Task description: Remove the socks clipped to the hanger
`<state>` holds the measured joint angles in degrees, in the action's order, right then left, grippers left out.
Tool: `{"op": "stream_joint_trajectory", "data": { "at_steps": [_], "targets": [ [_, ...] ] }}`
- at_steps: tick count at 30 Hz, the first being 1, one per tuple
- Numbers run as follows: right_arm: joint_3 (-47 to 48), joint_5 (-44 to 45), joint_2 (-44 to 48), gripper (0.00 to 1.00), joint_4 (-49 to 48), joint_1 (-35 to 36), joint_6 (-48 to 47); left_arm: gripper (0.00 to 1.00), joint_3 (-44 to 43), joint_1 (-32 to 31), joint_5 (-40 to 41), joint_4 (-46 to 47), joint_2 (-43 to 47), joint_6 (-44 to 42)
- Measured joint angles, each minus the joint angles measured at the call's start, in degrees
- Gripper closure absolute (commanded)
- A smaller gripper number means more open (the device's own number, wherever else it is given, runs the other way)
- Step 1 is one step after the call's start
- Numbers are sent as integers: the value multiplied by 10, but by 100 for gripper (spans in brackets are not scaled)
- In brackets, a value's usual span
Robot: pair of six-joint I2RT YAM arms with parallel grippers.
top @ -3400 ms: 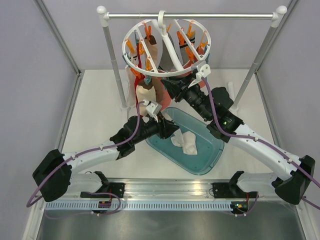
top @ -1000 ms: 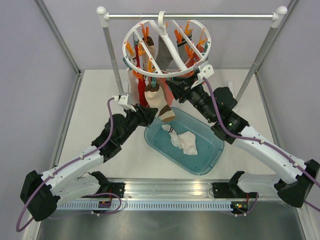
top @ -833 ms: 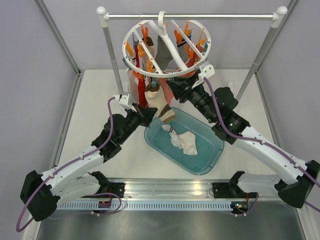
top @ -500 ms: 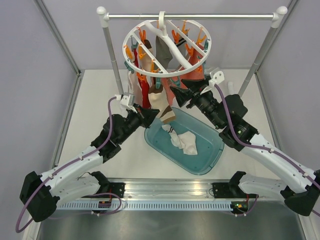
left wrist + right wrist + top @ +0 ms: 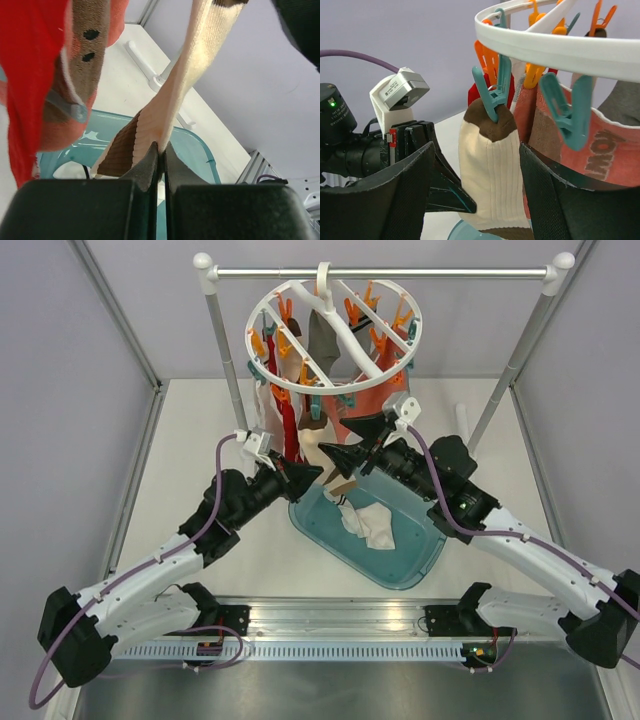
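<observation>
One cream sock [image 5: 487,170]: hung by teal clip [image 5: 492,95] on hanger [image 5: 560,47], mid-frame in right wrist view
left gripper [image 5: 161,150]: clamped tight on its lower end
right gripper [image 5: 477,150]: spread wide, sock's top straddled

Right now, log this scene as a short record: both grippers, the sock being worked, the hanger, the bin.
Left gripper: shut on the lower end of the cream ribbed sock with brown ends
Right gripper: open, fingers either side of that sock's upper part
Clip: teal clothespin clip clamped on the sock's top, not yet released
Hanger: white round plastic ring hanger, hooked on the metal rail, other socks clipped on
Bin: teal translucent plastic bin below, white sock inside
</observation>
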<state>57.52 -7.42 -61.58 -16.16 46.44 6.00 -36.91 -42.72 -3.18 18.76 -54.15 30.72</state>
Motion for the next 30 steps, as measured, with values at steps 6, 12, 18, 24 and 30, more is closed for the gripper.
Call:
{"op": "stream_joint_trajectory", "data": {
  "at_steps": [6, 12, 18, 24, 30],
  "targets": [
    [9, -28, -49, 25, -35, 0, 3, 98, -3, 0, -21, -12, 7, 5],
    [32, -31, -77, 23, -63, -1, 2, 98, -7, 0, -35, -23, 11, 10],
    [51, -30, -92, 22, -87, -6, 2, 98, -7, 0, -39, -31, 17, 12],
    [73, -30, -117, 23, -101, -7, 2, 98, -9, 0, -45, -35, 17, 12],
    [80, -28, -136, 26, -108, -8, 3, 98, -12, 0, -47, -38, 18, 12]
  ]
}}
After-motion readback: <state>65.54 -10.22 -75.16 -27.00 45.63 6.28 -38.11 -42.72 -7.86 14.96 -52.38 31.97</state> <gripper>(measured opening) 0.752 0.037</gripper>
